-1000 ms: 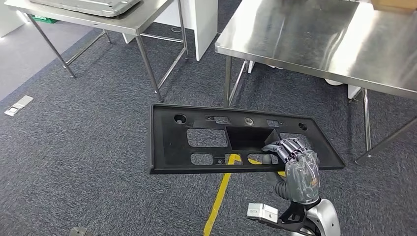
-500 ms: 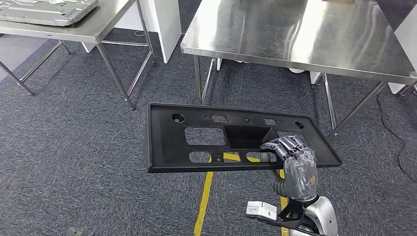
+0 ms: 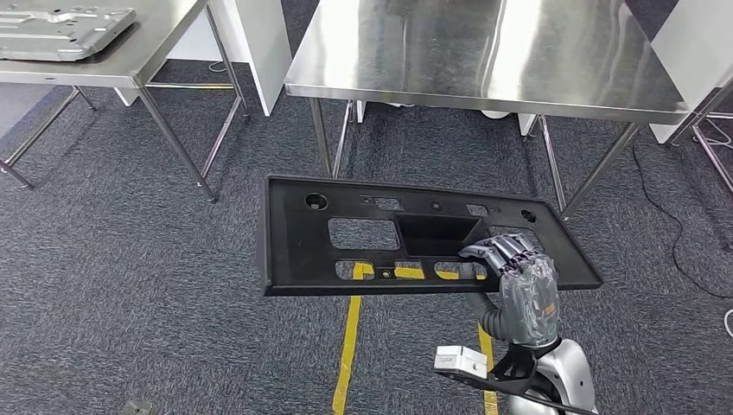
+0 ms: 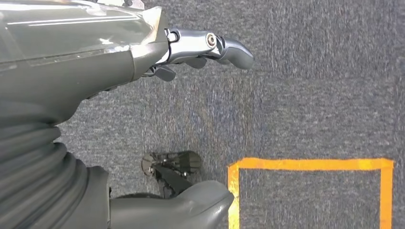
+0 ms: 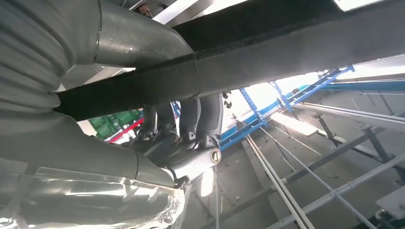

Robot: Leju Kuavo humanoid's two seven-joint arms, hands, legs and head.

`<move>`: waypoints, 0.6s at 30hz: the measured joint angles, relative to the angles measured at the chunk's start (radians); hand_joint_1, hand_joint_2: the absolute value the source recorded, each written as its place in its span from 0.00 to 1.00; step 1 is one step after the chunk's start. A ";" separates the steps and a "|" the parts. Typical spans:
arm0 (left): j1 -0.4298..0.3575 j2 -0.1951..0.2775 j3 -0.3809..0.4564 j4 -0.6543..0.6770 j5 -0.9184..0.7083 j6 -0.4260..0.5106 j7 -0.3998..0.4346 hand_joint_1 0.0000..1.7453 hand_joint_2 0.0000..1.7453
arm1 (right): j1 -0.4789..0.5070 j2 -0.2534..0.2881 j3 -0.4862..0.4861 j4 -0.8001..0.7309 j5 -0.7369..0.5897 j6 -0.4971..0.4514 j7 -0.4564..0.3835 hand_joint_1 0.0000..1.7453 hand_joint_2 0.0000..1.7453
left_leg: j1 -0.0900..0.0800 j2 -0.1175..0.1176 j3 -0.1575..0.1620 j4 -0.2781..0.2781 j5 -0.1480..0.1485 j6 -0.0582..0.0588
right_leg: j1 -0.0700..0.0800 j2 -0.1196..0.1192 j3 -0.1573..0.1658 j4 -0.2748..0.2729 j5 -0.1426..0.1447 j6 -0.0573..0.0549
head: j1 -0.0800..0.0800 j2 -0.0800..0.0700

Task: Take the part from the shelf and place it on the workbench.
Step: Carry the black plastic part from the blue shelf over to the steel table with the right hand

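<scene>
While a grey metal sheet [image 3: 60, 30] lies on the side counter [image 3: 151, 56] at far left, the left hand [image 4: 119, 62] hangs over grey carpet [image 3: 130, 277], fingers [image 4: 229, 47] loosely apart, grasping nothing. Black part [image 3: 346, 233] sits mid-air, roughly level, above yellow floor tape [image 3: 346, 346], near the steel counter [image 3: 484, 52] but apart from it. Right hand [image 3: 519, 290] grips its near right edge, fingers [image 3: 501, 253] curled over the top.

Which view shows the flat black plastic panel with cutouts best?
The head view: the whole black plastic panel with cutouts shows, held level by the right hand. The right wrist view shows only its dark edge; the left wrist view faces carpet.
</scene>
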 joint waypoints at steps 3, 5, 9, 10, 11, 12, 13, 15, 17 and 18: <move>-0.001 0.000 -0.001 -0.001 -0.007 -0.009 -0.004 0.00 1.00 | -0.002 0.000 0.000 0.001 0.011 0.003 0.010 1.00 1.00 | 0.003 -0.001 0.001 -0.004 0.002 0.002 | 0.002 0.000 0.000 0.000 0.001 -0.004 | 0.000 0.000; -0.002 0.000 -0.001 -0.002 -0.009 -0.012 -0.005 0.00 1.00 | -0.002 0.000 0.000 0.002 0.015 0.004 0.014 1.00 1.00 | 0.003 -0.001 0.000 -0.004 0.002 0.002 | 0.001 0.000 0.000 0.000 0.001 -0.004 | 0.000 0.000; -0.004 0.001 -0.001 -0.002 -0.012 -0.014 -0.012 0.00 1.00 | -0.002 0.001 0.001 0.002 0.023 0.007 0.016 1.00 1.00 | 0.002 -0.001 -0.002 0.001 -0.002 0.007 | 0.000 0.000 0.000 -0.001 0.001 -0.004 | 0.000 0.000; -0.005 0.001 -0.001 -0.002 -0.012 -0.013 -0.014 0.00 1.00 | -0.002 0.002 0.001 0.002 0.025 0.009 0.016 1.00 1.00 | 0.000 -0.001 -0.004 0.001 -0.003 0.008 | 0.000 0.000 0.001 -0.001 0.004 -0.002 | 0.000 0.000; -0.005 0.001 -0.001 -0.002 -0.010 -0.011 -0.016 0.00 1.00 | -0.002 0.003 0.001 0.002 0.027 0.012 0.016 1.00 1.00 | -0.001 0.000 -0.006 -0.003 -0.003 0.010 | 0.002 0.000 0.003 0.002 0.009 0.002 | 0.000 0.000; -0.005 0.001 -0.001 -0.002 -0.007 -0.008 -0.016 0.00 1.00 | -0.002 0.005 0.001 0.002 0.027 0.015 0.016 1.00 1.00 | -0.002 -0.001 -0.006 -0.009 -0.004 0.011 | 0.003 0.001 0.004 0.007 0.015 0.008 | 0.000 0.000; -0.005 0.000 -0.002 -0.002 -0.002 -0.006 -0.015 0.00 1.00 | -0.003 0.006 0.001 0.002 0.027 0.019 0.016 1.00 1.00 | 0.000 0.000 -0.001 -0.018 -0.002 0.011 | 0.004 0.001 0.002 0.015 0.016 0.012 | 0.000 0.000; -0.003 -0.002 -0.004 -0.003 0.009 -0.003 -0.011 0.00 1.00 | -0.008 0.007 0.003 0.002 0.027 0.028 0.016 1.00 1.00 | 0.005 -0.001 0.011 -0.030 0.001 0.010 | 0.004 0.000 -0.023 0.064 -0.011 0.010 | 0.002 0.000; 0.000 -0.003 -0.008 -0.004 0.019 0.003 -0.006 0.00 1.00 | -0.011 0.007 0.005 0.002 0.025 0.034 0.015 1.00 1.00 | 0.007 0.001 0.015 -0.032 0.004 0.007 | 0.003 0.001 -0.078 0.174 -0.068 0.005 | 0.003 0.000; 0.001 -0.003 -0.012 -0.004 0.023 0.006 -0.002 0.00 1.00 | -0.012 0.007 0.007 0.002 0.024 0.035 0.015 1.00 1.00 | 0.007 0.001 0.014 -0.032 0.004 0.005 | 0.002 0.001 -0.106 0.230 -0.090 0.008 | 0.003 0.000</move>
